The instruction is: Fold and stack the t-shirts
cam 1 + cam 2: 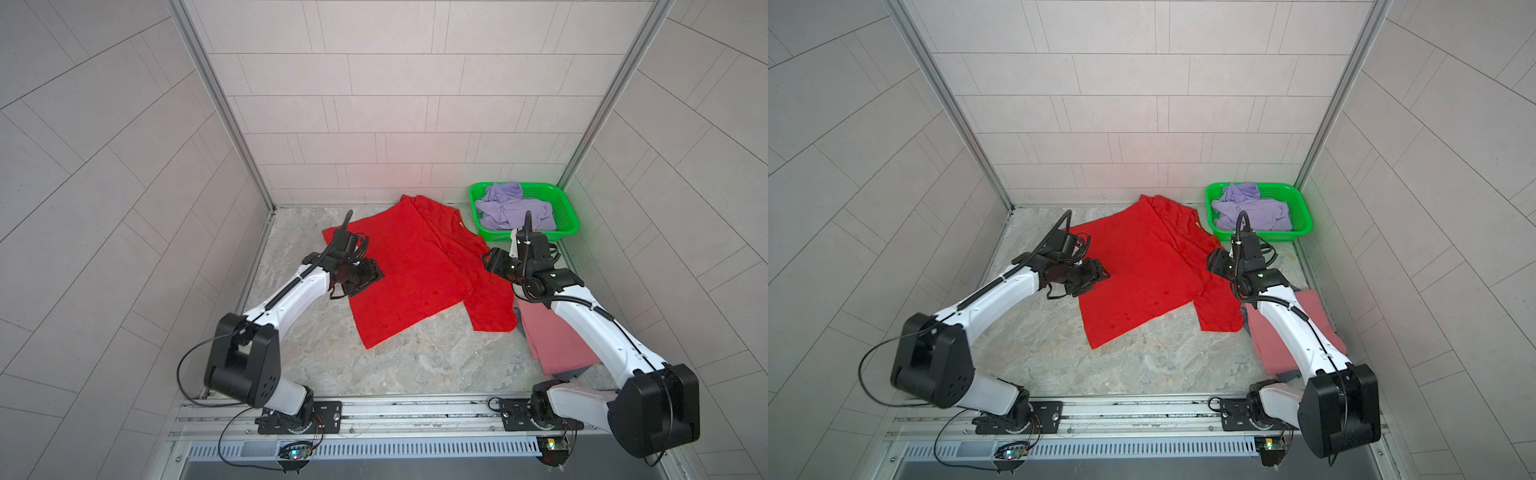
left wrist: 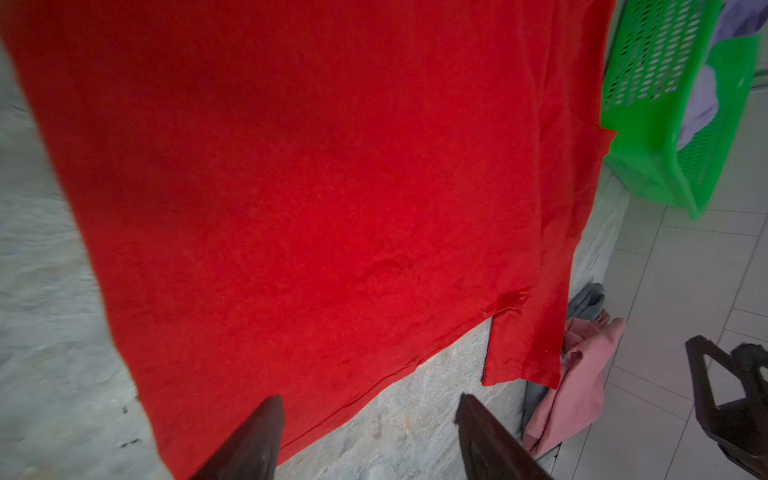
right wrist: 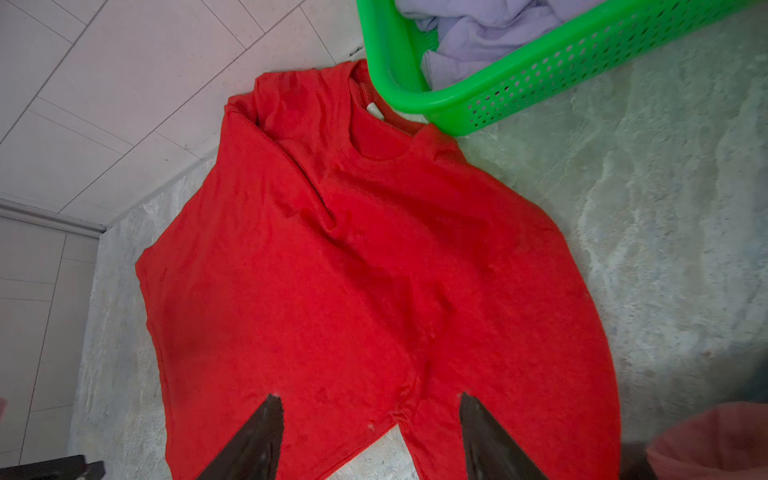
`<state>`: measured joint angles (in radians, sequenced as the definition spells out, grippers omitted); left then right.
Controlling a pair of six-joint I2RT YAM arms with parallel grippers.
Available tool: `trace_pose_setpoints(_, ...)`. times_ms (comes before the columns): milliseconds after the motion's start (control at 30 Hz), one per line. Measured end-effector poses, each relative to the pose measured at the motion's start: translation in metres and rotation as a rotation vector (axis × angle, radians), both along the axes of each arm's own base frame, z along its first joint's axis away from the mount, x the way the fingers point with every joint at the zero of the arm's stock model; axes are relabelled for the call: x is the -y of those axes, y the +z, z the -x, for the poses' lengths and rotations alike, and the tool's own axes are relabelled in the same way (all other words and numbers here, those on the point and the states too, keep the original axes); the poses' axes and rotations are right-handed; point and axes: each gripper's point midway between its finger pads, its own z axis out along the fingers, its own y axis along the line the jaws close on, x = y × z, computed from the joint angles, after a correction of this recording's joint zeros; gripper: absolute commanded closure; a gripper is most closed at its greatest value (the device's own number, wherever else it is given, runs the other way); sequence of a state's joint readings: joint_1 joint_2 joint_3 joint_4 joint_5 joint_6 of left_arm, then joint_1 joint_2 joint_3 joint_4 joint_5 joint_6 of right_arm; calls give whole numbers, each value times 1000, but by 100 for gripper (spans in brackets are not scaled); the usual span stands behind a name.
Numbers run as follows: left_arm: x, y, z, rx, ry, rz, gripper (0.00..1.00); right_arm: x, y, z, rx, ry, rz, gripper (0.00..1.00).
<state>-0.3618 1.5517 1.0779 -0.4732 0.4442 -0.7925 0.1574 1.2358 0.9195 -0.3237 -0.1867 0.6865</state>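
Observation:
A bright red t-shirt [image 1: 415,270] [image 1: 1142,270] lies spread flat on the marbled table, collar toward the basket. My left gripper [image 1: 374,273] [image 1: 1100,272] hovers open over its left edge, and the left wrist view shows the hem and bare table between the jaws of that gripper [image 2: 370,399]. Over the shirt's right sleeve my right gripper [image 1: 492,257] [image 3: 369,397] stands open, holding nothing. A lavender t-shirt [image 1: 511,208] [image 3: 478,33] is bunched in the basket. A folded dusty pink t-shirt [image 1: 552,340] [image 2: 582,374] lies under the right arm, on a grey-blue t-shirt [image 2: 588,299].
A green mesh basket [image 1: 565,212] [image 1: 1304,212] stands in the back right corner, close to the red shirt's collar. Tiled walls enclose the table on three sides. Bare table [image 1: 415,365] shows in front of the red shirt.

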Motion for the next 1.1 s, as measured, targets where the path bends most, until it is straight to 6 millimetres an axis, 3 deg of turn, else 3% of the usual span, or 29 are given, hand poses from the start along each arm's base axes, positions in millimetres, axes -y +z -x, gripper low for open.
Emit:
trace_pose_setpoints(133, 25, -30, -8, -46, 12, 25, 28, -5, -36, -5, -65, 5, -22, 32)
trace_pose_setpoints(200, 28, -42, -10, -60, 28, 28, 27, -9, -57, -5, -117, 13, -34, 34)
trace_pose_setpoints(333, 18, -67, -4, -101, 71, -5, 25, -17, -96, -4, -208, 35, -44, 35)
trace_pose_setpoints(467, 3, -85, 2, -127, 108, -43, 24, -22, -135, 14, -285, 45, -51, 35)
trace_pose_setpoints(533, -2, -86, -1, -119, 133, -28, 24, -23, -147, 19, -311, 49, -49, 35)
trace_pose_setpoints(633, -14, -87, -2, -112, 172, 19, 24, -28, -147, 14, -288, 60, -51, 35)
trace_pose_setpoints(800, -70, -87, -18, -92, 303, 36, 24, -48, -149, 15, -246, 89, -59, 35)
trace_pose_setpoints(900, -110, -87, -25, -93, 368, 3, 23, -83, -150, 26, -231, 161, -81, 36)
trace_pose_setpoints(967, -138, -87, -25, -108, 399, -46, 23, -118, -148, 46, -244, 256, -78, 35)
trace_pose_setpoints(1033, -165, -88, -21, -133, 428, -104, 23, -140, -147, 71, -285, 332, -58, 34)
trace_pose_setpoints(1100, -188, -89, -12, -167, 452, -162, 23, -147, -145, 100, -357, 389, -29, 31)
